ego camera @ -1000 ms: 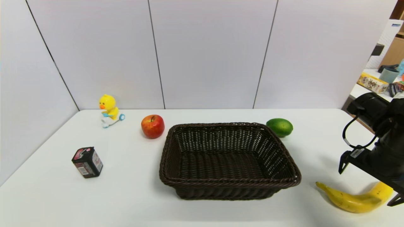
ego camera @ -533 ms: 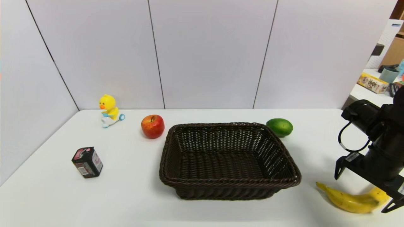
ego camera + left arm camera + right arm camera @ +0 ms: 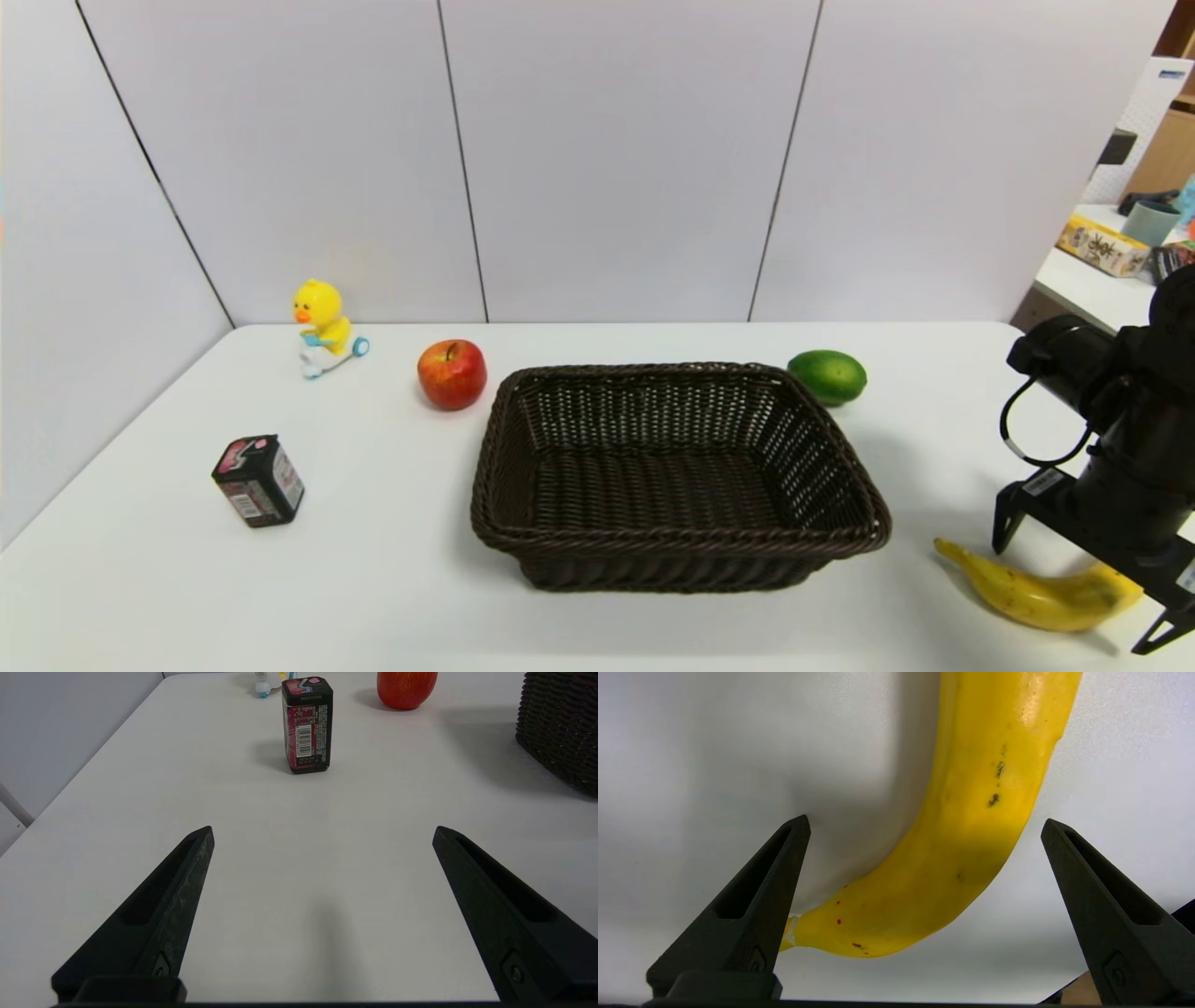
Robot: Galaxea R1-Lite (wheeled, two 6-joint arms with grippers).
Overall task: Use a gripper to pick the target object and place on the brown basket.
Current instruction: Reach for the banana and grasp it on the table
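Near the front right corner of the tabletop: the work is gathered here.
Banana: the banana [image 3: 1041, 595] lies flat on the white table [image 3: 392, 579] close to the front edge, its thin stem tip pointing toward the basket and its thick end toward the right edge; in the right wrist view the banana [image 3: 966, 830] shows faint dark specks.
Right gripper: the right gripper [image 3: 1083, 583] hangs low over the thick half of the banana, fingers spread wide apart, one on each side of the fruit; in the right wrist view the right gripper [image 3: 924, 826] has bare table showing between each fingertip and the peel, so nothing is clamped.
Basket: the brown basket [image 3: 845, 467] sits at the middle of the table, empty, with its right front corner near the banana's stem tip but apart from it.
Left gripper: the left gripper [image 3: 322, 830] is low over bare table by the front left part, fingers wide apart, holding nothing.
Box: a small dark box [image 3: 258, 481] stands toward the left edge.
Apple: a red apple [image 3: 452, 374] rests just beyond the basket's back left corner.
Lime: a green lime [image 3: 827, 376] lies just beside the basket's back right corner.
Toy: a yellow duck toy [image 3: 324, 329] stands near the back left corner.
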